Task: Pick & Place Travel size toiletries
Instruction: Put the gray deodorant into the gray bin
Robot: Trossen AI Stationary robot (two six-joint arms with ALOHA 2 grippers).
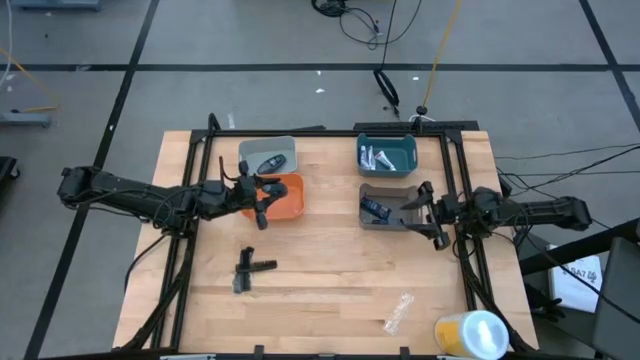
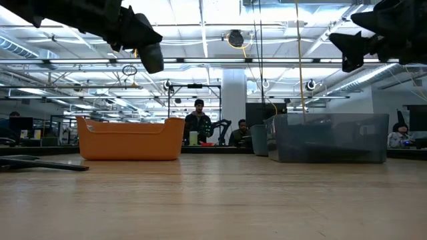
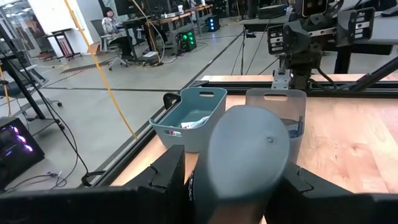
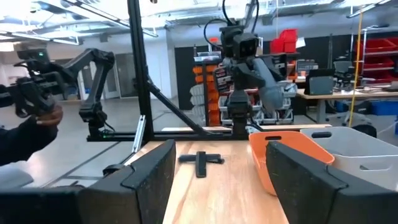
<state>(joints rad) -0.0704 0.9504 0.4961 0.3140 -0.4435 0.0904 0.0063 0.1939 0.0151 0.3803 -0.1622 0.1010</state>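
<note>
left tool (image 1: 262,192) over orange bin (image 1: 290,205), gripping a grey oval piece (image 3: 245,165); right tool (image 1: 425,210) partly open, empty.
left tool sits above the orange bin's edge, fingers closed on the oval. another oval (image 1: 270,163) lies in the grey bin (image 1: 255,150) just behind. black sticks (image 1: 250,268) lie on the counter (image 1: 330,280) nearer front. white tubes (image 1: 378,157) in teal bin (image 1: 400,143); blue tube (image 1: 374,208) in dark bin (image 1: 385,222), beside the right tool.
</note>
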